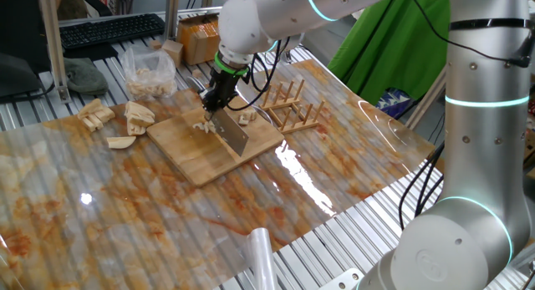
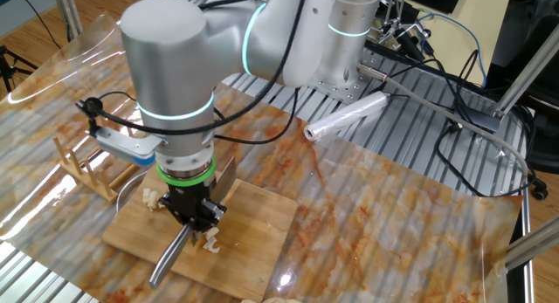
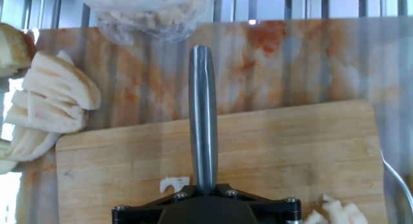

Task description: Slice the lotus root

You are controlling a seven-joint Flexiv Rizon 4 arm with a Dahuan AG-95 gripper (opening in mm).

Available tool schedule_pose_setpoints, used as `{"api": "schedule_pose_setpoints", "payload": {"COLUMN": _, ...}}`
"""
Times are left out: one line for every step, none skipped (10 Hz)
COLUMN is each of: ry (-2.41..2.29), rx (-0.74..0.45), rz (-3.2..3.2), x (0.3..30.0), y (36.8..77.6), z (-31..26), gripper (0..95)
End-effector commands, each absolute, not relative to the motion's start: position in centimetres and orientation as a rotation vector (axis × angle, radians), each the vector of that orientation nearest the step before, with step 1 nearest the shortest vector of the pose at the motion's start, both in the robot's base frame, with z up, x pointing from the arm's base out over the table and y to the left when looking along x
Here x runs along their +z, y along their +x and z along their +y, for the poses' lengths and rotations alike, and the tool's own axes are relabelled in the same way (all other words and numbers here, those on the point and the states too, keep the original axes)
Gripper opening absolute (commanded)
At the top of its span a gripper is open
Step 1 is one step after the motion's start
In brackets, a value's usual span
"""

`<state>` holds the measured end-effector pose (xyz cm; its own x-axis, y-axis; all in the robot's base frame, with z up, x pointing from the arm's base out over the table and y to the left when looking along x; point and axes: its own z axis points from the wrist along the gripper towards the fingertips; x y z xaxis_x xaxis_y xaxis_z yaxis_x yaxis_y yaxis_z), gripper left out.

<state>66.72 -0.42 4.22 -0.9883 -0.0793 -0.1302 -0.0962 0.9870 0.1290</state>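
The jaws are closed on a knife (image 1: 231, 129) — the gripper (image 1: 219, 94) clamps its handle near the centre of one fixed view, with the broad blade angled down toward the lower right and resting over the cutting board (image 1: 192, 148). In the other fixed view the gripper (image 2: 194, 211) sits low in the frame, lower left of centre, and the steel handle (image 2: 172, 255) sticks out toward the bottom edge. The hand view shows that handle (image 3: 202, 114) running straight up the middle of the frame from the black gripper body at the bottom.

Small pale bits of lotus root (image 1: 203, 124) lie on the board right beside the blade, with a few more (image 1: 245, 117) near its upper right edge; in the hand view one sliver (image 3: 173, 184) lies just left of the handle. Larger lotus root chunks (image 1: 127, 119) sit off the board on the desk (image 1: 150, 215), toward the upper left, next to a plastic bag (image 1: 149, 71) holding more pieces. A wooden rack (image 1: 291, 106) stands just right of the board — a clear plastic roll (image 1: 261, 255) lies at the bottom edge.
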Motion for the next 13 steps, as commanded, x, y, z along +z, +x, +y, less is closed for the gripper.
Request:
{"api": "schedule_pose_setpoints", "payload": {"ry": -0.091, "rx": 0.192, "rz": 2.956, "x": 2.9, "y": 66.2, "z": 0.2, "gripper": 0.0}}
{"api": "schedule_pose_setpoints", "payload": {"ry": -0.115, "rx": 0.164, "rz": 2.963, "x": 3.3, "y": 66.2, "z": 0.0, "gripper": 0.0}}
{"api": "schedule_pose_setpoints", "payload": {"ry": -0.127, "rx": 0.134, "rz": 2.967, "x": 3.6, "y": 66.4, "z": -0.2, "gripper": 0.0}}
{"api": "schedule_pose_setpoints", "payload": {"ry": -0.126, "rx": 0.163, "rz": 2.969, "x": 3.6, "y": 66.5, "z": -0.3, "gripper": 0.0}}
{"api": "schedule_pose_setpoints", "payload": {"ry": -0.124, "rx": 0.167, "rz": 2.978, "x": 3.5, "y": 66.5, "z": -0.2, "gripper": 0.0}}
{"api": "schedule_pose_setpoints", "payload": {"ry": -0.122, "rx": 0.171, "rz": 2.988, "x": 3.5, "y": 66.4, "z": -0.2, "gripper": 0.0}}
{"api": "schedule_pose_setpoints", "payload": {"ry": -0.122, "rx": 0.17, "rz": 2.99, "x": 3.6, "y": 66.4, "z": -0.1, "gripper": 0.0}}
{"api": "schedule_pose_setpoints", "payload": {"ry": -0.122, "rx": 0.17, "rz": 2.99, "x": 3.6, "y": 66.4, "z": -0.1, "gripper": 0.0}}
{"api": "schedule_pose_setpoints", "payload": {"ry": -0.134, "rx": 0.164, "rz": 3.014, "x": 3.9, "y": 66.5, "z": -0.3, "gripper": 0.0}}
{"api": "schedule_pose_setpoints", "payload": {"ry": -0.138, "rx": 0.168, "rz": 3.03, "x": 4.2, "y": 66.5, "z": -0.4, "gripper": 0.0}}
{"api": "schedule_pose_setpoints", "payload": {"ry": -0.138, "rx": 0.168, "rz": 3.035, "x": 4.3, "y": 66.4, "z": -0.4, "gripper": 0.0}}
{"api": "schedule_pose_setpoints", "payload": {"ry": -0.138, "rx": 0.168, "rz": 3.038, "x": 4.4, "y": 66.4, "z": -0.4, "gripper": 0.0}}
{"api": "schedule_pose_setpoints", "payload": {"ry": -0.136, "rx": 0.169, "rz": 3.042, "x": 4.6, "y": 66.4, "z": -0.5, "gripper": 0.0}}
